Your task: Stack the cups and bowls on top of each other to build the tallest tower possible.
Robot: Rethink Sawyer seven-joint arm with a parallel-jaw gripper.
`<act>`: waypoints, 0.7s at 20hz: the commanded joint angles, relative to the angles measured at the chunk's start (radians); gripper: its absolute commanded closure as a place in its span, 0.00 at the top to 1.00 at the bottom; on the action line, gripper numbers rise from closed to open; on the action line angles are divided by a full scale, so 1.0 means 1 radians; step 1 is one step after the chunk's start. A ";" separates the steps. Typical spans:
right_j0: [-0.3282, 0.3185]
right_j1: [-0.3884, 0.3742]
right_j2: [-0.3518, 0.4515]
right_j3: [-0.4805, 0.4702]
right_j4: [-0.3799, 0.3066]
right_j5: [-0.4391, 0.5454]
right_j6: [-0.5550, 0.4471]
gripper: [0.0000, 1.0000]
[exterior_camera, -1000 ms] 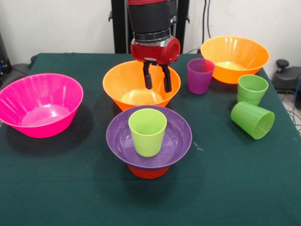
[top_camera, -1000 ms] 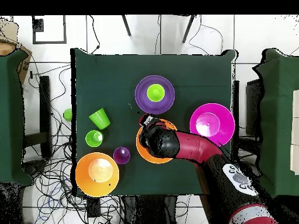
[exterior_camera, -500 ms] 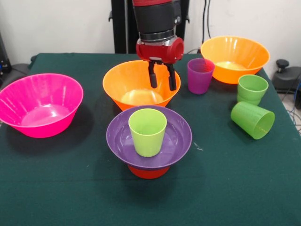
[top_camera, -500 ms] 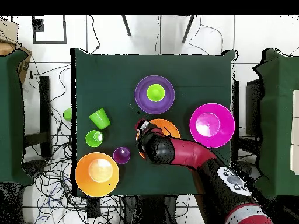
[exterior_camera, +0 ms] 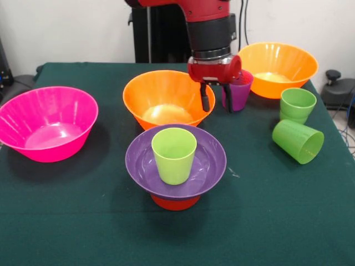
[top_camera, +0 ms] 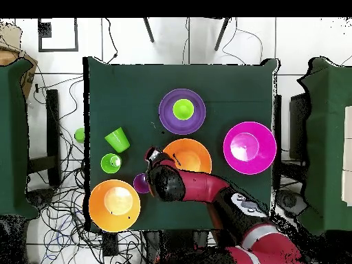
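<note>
Nearest you in the front view stands the tower (exterior_camera: 176, 166), well in front of the gripper (exterior_camera: 216, 103): a small orange bowl (exterior_camera: 175, 202) mouth down, the purple bowl (exterior_camera: 191, 172) mouth up on it, and the yellow-green cup (exterior_camera: 174, 155) upright inside, its long axis vertical. To the gripper's side and nearer you lies a green cup (exterior_camera: 298, 141) tipped over, its axis roughly level and its mouth turned toward you and away from the gripper. Just past it another green cup (exterior_camera: 297, 105) stands upright. On the gripper's other side, well apart, the pink bowl (exterior_camera: 46, 122) sits mouth up.

Your gripper hangs with its two dark fingers (exterior_camera: 205, 98) pointing down and a wide gap between them, holding nothing. It is between the rim of the nearer orange-yellow bowl (exterior_camera: 166, 100) and the translucent purple cup (exterior_camera: 239, 91), which stands upright just behind it. Farthest back sits the second orange-yellow bowl (exterior_camera: 277, 69).

Everything rests on a dark green cloth (exterior_camera: 66, 221); behind is a pale wall with hanging cables.

The overhead view adds a small green thing (top_camera: 80, 135) lying beyond the cloth's edge among floor cables, and neighbouring green-covered tables at both sides. There the arm (top_camera: 206, 189) hides part of the purple cup.
</note>
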 commanded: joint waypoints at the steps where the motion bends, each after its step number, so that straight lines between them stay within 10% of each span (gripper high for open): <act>1: 0.042 0.096 -0.021 0.039 -0.012 -0.066 0.149 1.00; 14: -0.042 0.154 0.020 0.066 -0.081 -0.115 0.114 1.00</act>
